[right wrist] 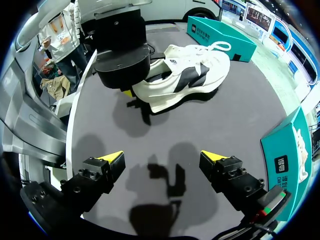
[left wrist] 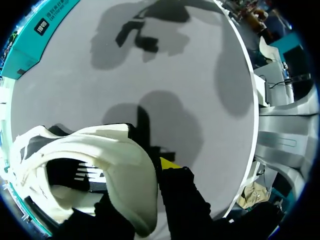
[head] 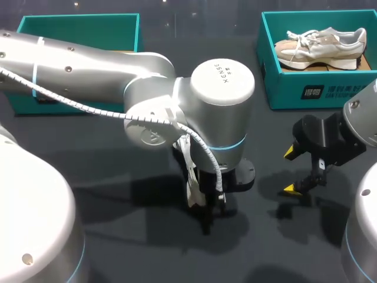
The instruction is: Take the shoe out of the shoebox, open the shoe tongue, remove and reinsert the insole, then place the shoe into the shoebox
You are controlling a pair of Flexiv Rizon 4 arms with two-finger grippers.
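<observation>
Left gripper [left wrist: 145, 182] clamps shoe [right wrist: 192, 75] heel; head view mostly hides shoe.

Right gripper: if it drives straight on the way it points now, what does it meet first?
Probably the bare table, short of the white shoe in the left gripper; depth is hard to judge.
</observation>
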